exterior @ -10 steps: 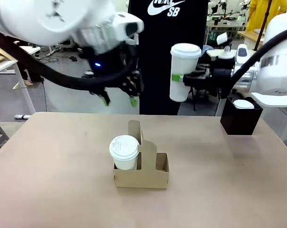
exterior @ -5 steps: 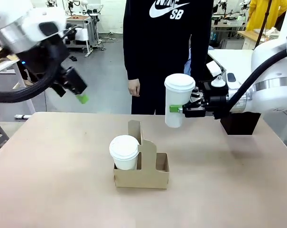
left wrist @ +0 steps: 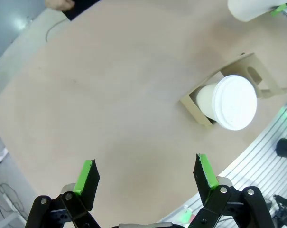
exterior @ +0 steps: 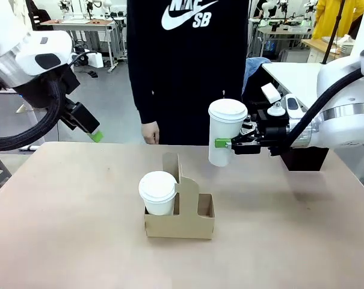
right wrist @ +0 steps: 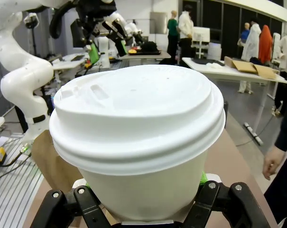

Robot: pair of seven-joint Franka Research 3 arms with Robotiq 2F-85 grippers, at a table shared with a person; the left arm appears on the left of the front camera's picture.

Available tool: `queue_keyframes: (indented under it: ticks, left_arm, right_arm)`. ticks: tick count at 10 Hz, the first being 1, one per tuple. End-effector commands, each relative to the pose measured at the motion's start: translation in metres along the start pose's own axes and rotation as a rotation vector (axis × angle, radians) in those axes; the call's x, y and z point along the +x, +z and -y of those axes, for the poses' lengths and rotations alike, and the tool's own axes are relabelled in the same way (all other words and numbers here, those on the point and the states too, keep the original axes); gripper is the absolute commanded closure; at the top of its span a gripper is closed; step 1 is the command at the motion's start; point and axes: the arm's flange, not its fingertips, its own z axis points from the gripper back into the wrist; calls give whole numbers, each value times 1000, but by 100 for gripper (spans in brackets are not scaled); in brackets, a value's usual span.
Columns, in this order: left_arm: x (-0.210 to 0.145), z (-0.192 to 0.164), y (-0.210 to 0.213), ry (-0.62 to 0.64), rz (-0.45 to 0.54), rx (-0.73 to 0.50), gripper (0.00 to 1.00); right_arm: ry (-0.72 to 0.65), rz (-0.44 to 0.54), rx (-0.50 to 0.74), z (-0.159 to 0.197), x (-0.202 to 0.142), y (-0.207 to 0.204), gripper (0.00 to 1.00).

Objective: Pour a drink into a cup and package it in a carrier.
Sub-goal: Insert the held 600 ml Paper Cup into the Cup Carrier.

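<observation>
While the left end effector (left wrist: 145,172) gapes, right end effector (exterior: 222,143) clamps a tapered cup (exterior: 225,123).

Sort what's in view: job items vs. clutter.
Job:
- carrier
- lidded cup, held in the right gripper
- second lidded cup, seated in the carrier's left slot

Lying about:
- black box, far right of the table

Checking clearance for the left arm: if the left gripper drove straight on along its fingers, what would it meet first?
Most likely the bare table. The open left gripper points down at plain tabletop, with the carrier and the cup in it off to one side of that line. How far off is hard to judge.
</observation>
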Motion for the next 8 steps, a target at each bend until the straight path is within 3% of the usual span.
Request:
queue_keyframes:
  ticks: [1,3,8]
  left_arm:
    - [-2,-1,-3,4,-6,0,0]
    - [-26,-21,-20,-83,36,-13,0]
    - [-74,-61,-47,-170,127,-69,0]
  right_arm:
    - [0,0,0,0,0,0,19]
    - [19,31,139,-6,-7,-20,19]
    - [-19,94,333,-23,-30,-51,19]
